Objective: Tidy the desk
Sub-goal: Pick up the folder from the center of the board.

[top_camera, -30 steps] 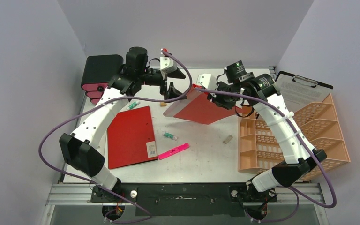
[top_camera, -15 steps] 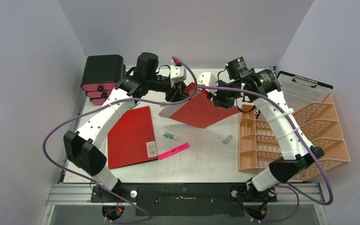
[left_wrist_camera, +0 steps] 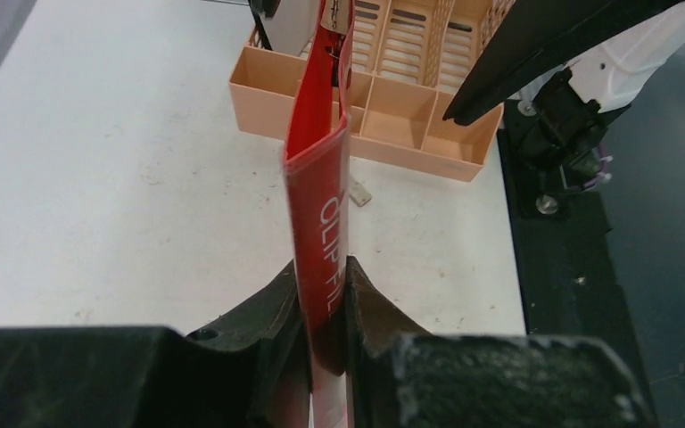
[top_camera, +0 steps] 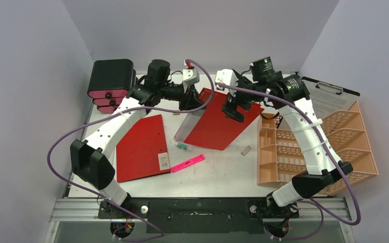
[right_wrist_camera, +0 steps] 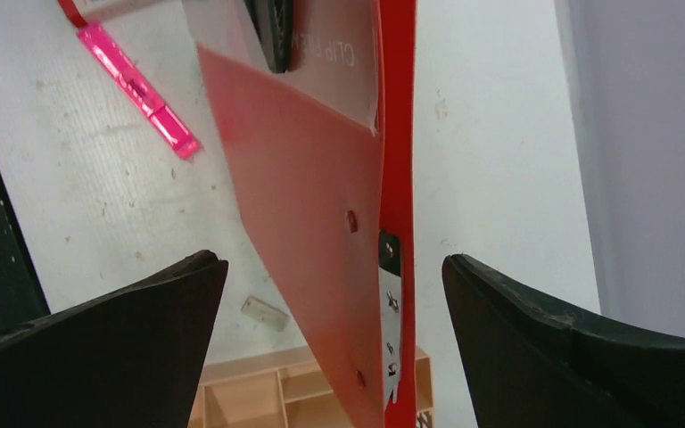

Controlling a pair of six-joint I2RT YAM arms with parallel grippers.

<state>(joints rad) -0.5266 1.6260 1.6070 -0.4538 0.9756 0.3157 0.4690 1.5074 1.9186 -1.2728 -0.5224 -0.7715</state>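
A red clip file (top_camera: 218,121) hangs tilted over the middle of the white desk (top_camera: 223,172). My left gripper (top_camera: 190,99) is shut on its spine end; in the left wrist view the spine (left_wrist_camera: 319,178) is pinched between both pads of the left gripper (left_wrist_camera: 321,267). My right gripper (top_camera: 233,107) stands open around the file's far edge. In the right wrist view the file (right_wrist_camera: 312,178) and its metal clip pass between the spread fingers of the right gripper (right_wrist_camera: 334,263) without touching them. A second red folder (top_camera: 142,147) lies flat at the left.
An orange perforated rack (top_camera: 314,147) fills the right side, with a clipboard (top_camera: 329,96) behind it. A black box with pink drawers (top_camera: 110,81) stands at the back left. A pink highlighter (top_camera: 188,163), a small green item (top_camera: 183,147) and a small grey block (top_camera: 245,150) lie loose.
My left gripper moved in and shut on the file's spine. My right gripper opened and let go of the file, which now hangs less steeply and lower.
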